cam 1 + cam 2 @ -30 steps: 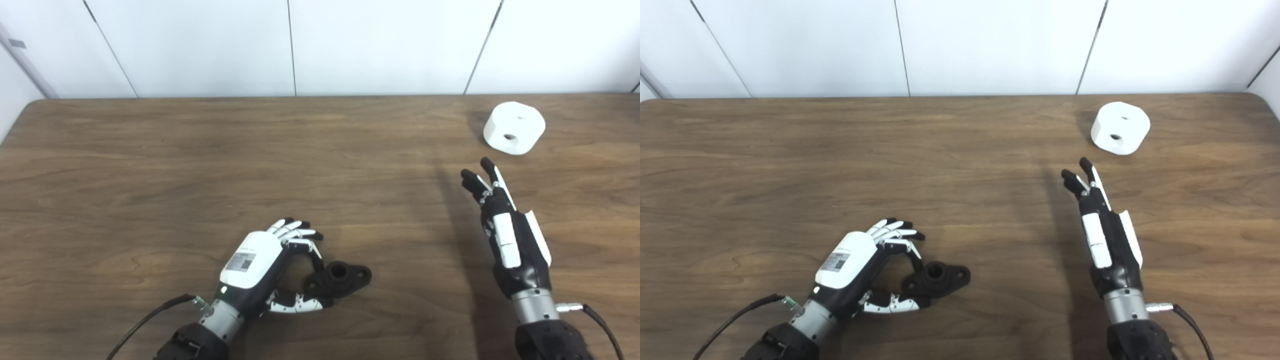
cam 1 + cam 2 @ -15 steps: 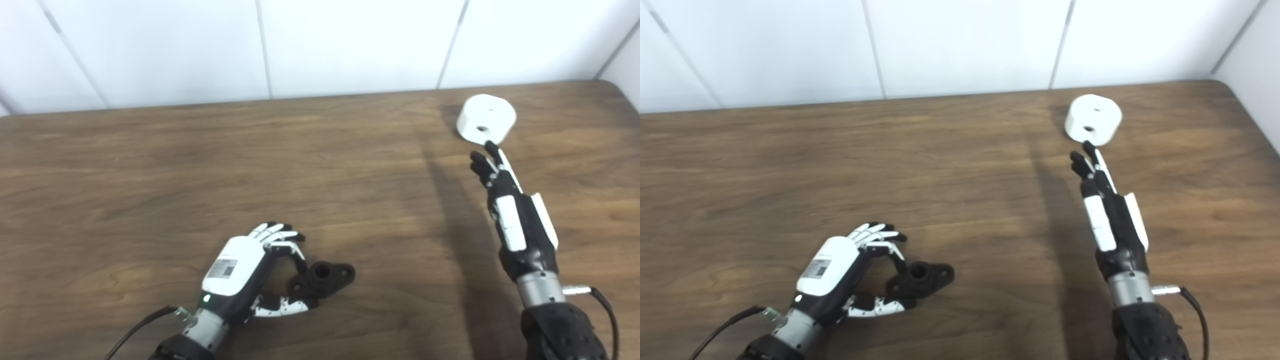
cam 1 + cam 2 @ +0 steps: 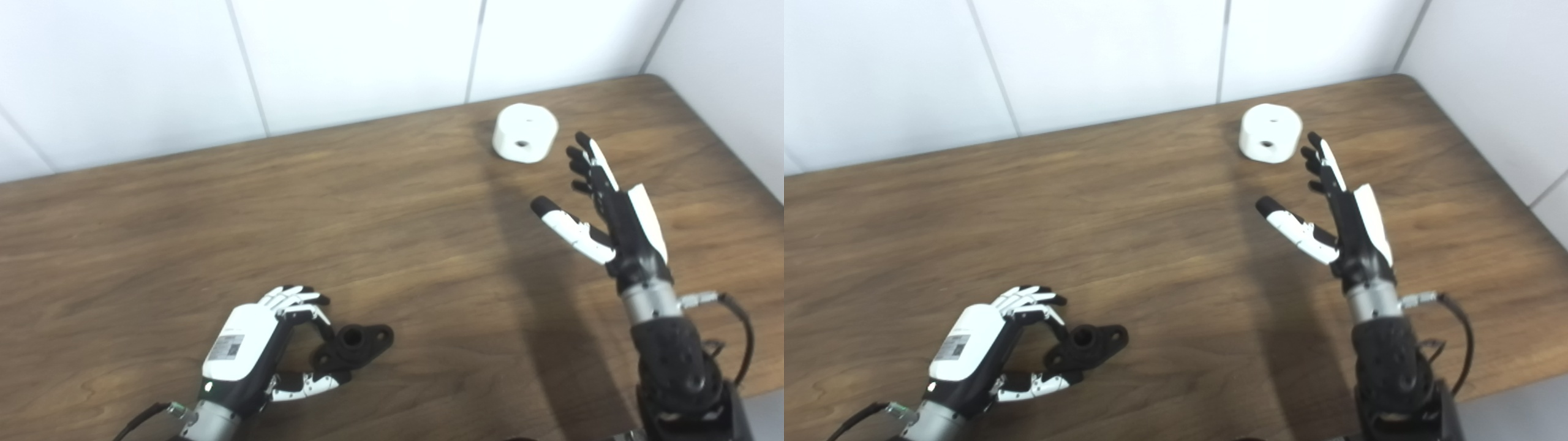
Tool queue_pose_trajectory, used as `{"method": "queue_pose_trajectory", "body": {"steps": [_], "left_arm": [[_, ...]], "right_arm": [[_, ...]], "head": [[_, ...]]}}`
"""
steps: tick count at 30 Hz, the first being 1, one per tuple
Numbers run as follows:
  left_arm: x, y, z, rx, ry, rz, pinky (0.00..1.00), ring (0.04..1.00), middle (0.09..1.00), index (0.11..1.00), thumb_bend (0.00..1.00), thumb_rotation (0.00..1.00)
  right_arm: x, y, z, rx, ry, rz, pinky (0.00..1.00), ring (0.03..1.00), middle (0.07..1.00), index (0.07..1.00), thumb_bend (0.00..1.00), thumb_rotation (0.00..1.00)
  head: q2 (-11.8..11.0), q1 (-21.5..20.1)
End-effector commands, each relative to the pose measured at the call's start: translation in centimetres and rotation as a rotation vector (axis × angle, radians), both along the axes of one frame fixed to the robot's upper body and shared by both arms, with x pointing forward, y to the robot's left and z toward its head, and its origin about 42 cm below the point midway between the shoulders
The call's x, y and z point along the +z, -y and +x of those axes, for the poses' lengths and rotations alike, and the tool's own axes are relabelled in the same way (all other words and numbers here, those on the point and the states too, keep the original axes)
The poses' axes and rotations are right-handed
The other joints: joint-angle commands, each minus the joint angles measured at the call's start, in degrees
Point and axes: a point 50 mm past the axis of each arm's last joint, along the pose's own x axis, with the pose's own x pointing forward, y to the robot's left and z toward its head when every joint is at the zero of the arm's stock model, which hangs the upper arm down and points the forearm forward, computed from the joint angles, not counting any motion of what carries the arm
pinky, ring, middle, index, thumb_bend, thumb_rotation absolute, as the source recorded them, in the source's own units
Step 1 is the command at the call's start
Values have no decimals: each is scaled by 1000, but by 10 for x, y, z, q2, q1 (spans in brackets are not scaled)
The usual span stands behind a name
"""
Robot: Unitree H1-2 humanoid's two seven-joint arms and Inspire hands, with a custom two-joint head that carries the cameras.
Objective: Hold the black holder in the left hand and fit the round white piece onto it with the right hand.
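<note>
Wooden bench [image 3: 184, 233] ran wall to wall under white panelled walls [image 3: 343, 55], its far right corner in view. Black holder [image 3: 355, 344] lay flat on the bench near the front edge, left of centre, a raised round socket in its middle and a flat ear with a hole pointing right. Left hand [image 3: 260, 343] sat at the holder's left end, back of the hand up and showing a small label. Its fingers [image 3: 294, 299] curled over from above and its thumb [image 3: 306, 384] reached in from below, the tips at or touching the holder's left edge; the holder rested on the bench, and whether the grip was actually closed on it could not be told. Round white piece [image 3: 525, 132] stood on the bench near the far right corner, well apart from the holder, with a small dark hole on the side facing the camera and another on its top. Right hand [image 3: 612, 202] was raised above the bench just right of and nearer than the white piece, not touching it. Its fingers [image 3: 587, 160] were stretched out toward the back wall, its thumb [image 3: 569, 226] spread wide to the left, hand fully open and holding nothing. A cable [image 3: 732, 331] looped off the right wrist.
</note>
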Motion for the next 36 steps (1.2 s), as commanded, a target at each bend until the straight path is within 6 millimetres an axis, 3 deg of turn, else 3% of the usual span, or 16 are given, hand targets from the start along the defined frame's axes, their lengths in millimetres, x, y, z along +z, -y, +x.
{"method": "queue_pose_trajectory", "body": {"steps": [1, 6, 10, 13, 24, 36], "left_arm": [[-19, -9, -7, 0, -88, 58, 871, 845, 774, 488, 519, 46], [-21, -10, -9, 1, -102, 67, 876, 848, 777, 488, 519, 46], [-22, -12, -11, 0, -102, 62, 870, 845, 775, 487, 519, 46], [-23, -14, -11, -4, -101, 59, 862, 845, 773, 487, 518, 46], [-23, -15, -14, -6, -106, 52, 853, 843, 768, 487, 518, 45], [-23, -17, -16, -2, -111, 56, 850, 840, 768, 487, 518, 45]], "right_arm": [[22, 3, 12, -8, 74, -74, 896, 935, 941, 976, 666, 634], [37, 21, 44, -44, 46, -220, 904, 966, 965, 963, 716, 633], [43, 32, 71, -39, 21, -207, 906, 994, 979, 942, 734, 533], [48, 35, 89, -38, -3, -227, 953, 1000, 981, 920, 734, 512], [59, 44, 153, -58, -115, -321, 907, 994, 967, 882, 777, 440], [61, 54, 200, -84, -196, -397, 860, 982, 941, 852, 849, 373]], "head": [[-1, 0], [-11, 4], [-15, 0], [-18, -5], [-29, -16], [-37, -33]]}}
